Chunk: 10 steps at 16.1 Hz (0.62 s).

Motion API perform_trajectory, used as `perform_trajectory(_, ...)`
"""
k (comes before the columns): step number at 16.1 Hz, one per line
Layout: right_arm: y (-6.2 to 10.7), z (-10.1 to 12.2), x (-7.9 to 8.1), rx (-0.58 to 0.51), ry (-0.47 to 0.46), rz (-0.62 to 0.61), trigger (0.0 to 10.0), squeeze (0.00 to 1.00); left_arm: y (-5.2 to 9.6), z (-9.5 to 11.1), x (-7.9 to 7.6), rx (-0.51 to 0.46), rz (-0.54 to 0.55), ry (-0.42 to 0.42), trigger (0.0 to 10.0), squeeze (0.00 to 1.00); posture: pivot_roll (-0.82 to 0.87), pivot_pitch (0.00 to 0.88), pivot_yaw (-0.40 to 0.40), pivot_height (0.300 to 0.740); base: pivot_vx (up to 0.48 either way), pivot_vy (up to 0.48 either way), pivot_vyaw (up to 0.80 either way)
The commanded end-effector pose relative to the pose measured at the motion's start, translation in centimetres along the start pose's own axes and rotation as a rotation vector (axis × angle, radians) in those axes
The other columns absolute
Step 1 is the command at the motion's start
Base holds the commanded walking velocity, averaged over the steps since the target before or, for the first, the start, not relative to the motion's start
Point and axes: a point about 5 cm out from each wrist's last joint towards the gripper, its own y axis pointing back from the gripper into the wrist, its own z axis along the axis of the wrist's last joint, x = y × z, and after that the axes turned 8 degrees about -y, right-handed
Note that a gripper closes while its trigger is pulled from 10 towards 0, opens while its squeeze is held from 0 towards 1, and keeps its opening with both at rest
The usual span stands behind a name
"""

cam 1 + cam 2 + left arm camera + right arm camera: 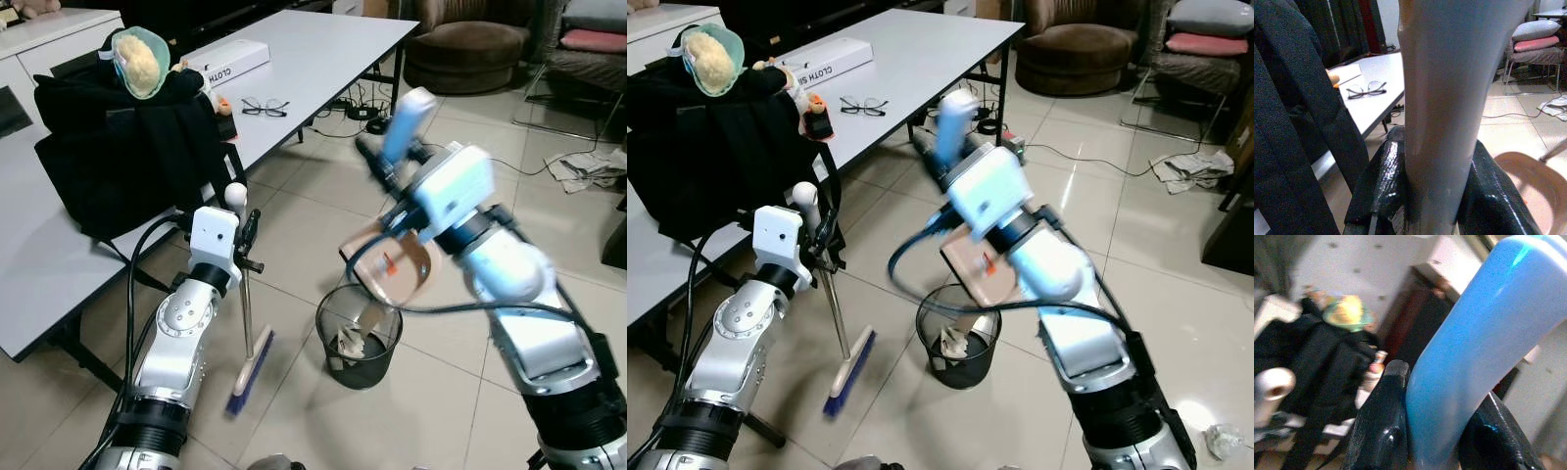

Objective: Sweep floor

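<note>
On the left, a white table (323,59) carried a black bag (118,157) with a plush toy (140,61) on top, a white box (227,61) and a pair of glasses (263,106). Beside the table the left gripper (245,235) was clamped on the thin handle of a small broom (249,364), whose blue bristles rested on the tiled floor (294,235). The broom looked light and stiff, and a grip high on the handle seemed right for short strokes. Just right of the bristles stood a black mesh bin (359,336) with crumpled paper inside. Above it the right gripper (1435,431) was closed round the blue handle of a tan dustpan (397,264), tilted over the bin's mouth. The pan looked like light, smooth plastic, so it could slip if tipped fast. The bin stood near the broom and the table legs were close by; both could crowd a sweep. Cables (358,103) and scattered papers (588,166) lay farther off.
</note>
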Motion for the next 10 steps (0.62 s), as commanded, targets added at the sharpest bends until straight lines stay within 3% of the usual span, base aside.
perform_trajectory(1, 0.0, 0.4, 0.9, -0.032, 0.038, 0.069, 10.0, 0.0, -0.2, 0.8, 0.5, -0.032, 0.01, -0.025, 10.0, 0.0, -0.05, 0.037, 0.102, 0.74, 0.0, 0.0, 0.0)
perform_trajectory(5, 0.2, -0.3, 2.2, -0.011, 0.066, 0.15, 10.0, 0.0, -0.2, 0.8, 0.5, -0.033, 0.008, -0.024, 10.0, 0.0, -0.05, 0.036, 0.102, 0.74, 0.0, 0.0, 0.0)
perform_trajectory(8, 0.2, -0.2, -0.1, 0.003, 0.189, 0.034, 10.0, 0.0, -0.2, 0.8, 0.5, -0.034, 0.008, -0.025, 10.0, 0.0, -0.05, 0.036, 0.102, 0.74, 0.0, 0.0, 0.0)
perform_trajectory(9, 0.5, 1.7, -4.6, -0.045, 0.283, -0.212, 10.0, 0.0, -0.2, 0.8, 0.5, -0.033, 0.005, -0.024, 10.0, 0.0, -0.05, 0.037, 0.104, 0.74, 0.0, 0.0, 0.0)
perform_trajectory(10, 1.1, 3.2, -7.4, -0.075, 0.337, -0.352, 10.0, 0.0, -0.2, 0.7, 0.5, -0.03, -0.001, -0.023, 10.0, 0.0, -0.05, 0.037, 0.106, 0.74, 0.0, 0.0, 0.0)
